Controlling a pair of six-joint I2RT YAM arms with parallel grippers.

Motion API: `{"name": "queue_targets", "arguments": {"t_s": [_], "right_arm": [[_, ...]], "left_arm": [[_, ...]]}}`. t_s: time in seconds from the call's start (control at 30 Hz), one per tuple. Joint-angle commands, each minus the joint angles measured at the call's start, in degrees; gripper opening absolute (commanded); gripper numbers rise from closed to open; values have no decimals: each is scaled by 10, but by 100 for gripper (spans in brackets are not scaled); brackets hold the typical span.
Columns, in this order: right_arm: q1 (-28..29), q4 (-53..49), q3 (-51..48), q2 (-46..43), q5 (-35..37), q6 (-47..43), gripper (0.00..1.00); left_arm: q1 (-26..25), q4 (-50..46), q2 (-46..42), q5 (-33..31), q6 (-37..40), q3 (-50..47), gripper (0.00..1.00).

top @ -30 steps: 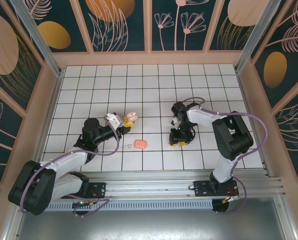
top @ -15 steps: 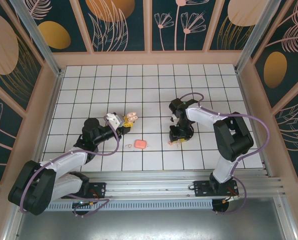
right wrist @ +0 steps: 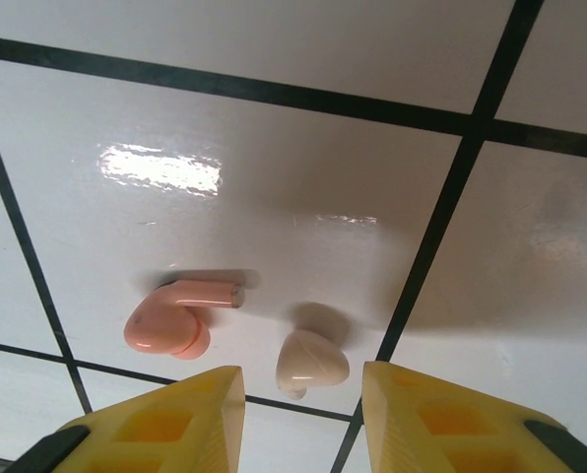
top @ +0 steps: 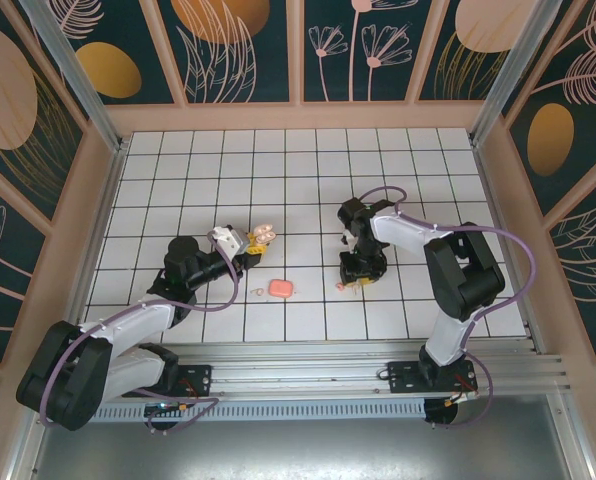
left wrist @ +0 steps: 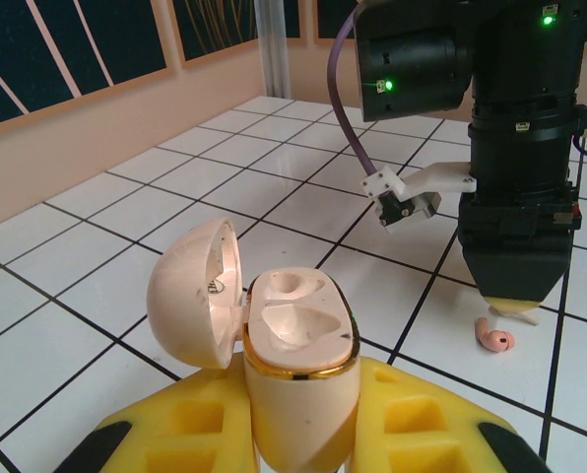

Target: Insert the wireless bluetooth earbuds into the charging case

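Tiles in a black-lined white grid cover the table (top: 308, 170) in the top external view. The left gripper (top: 250, 238) reaches in from the left and is clamped on the charging case (top: 264, 234). A salmon-pink piece (top: 281, 288) lies on the table near it, toward the arms' bases. Well to the right, the right gripper (top: 356, 282) points straight down, and a pink earbud (top: 340, 286) lies just beside its tips.

From the left wrist, the charging case stands upright between the yellow fingers (left wrist: 175, 443). Its lid (left wrist: 190, 296) is hinged open to the left and its two moulded wells face up. Beyond it the right gripper hangs tip-down over a tile, with the pink earbud on the table just beside it.

From the right wrist, the right gripper's yellow fingers (right wrist: 165, 424) stand apart. A cream earbud (right wrist: 311, 362) sits on the tile between them, touching neither. The pink earbud lies on its side near the cream one, apart from it and outside the gap.
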Motion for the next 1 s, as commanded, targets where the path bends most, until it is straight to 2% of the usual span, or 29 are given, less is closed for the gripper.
{"name": "queue_targets", "arguments": {"t_s": [0.0, 0.2, 0.6, 0.97], "right_arm": [[-5, 0, -12, 16, 17, 8, 37], [-8, 10, -25, 20, 18, 8, 37], [-13, 41, -43, 11, -2, 6, 29], [-18, 79, -43, -48, 5, 20, 23]], "left_arm": [[-3, 7, -5, 5, -4, 11, 5], [-3, 6, -4, 5, -4, 10, 5], [-3, 5, -6, 4, -4, 10, 5], [-3, 7, -4, 2, -6, 10, 5]]}}
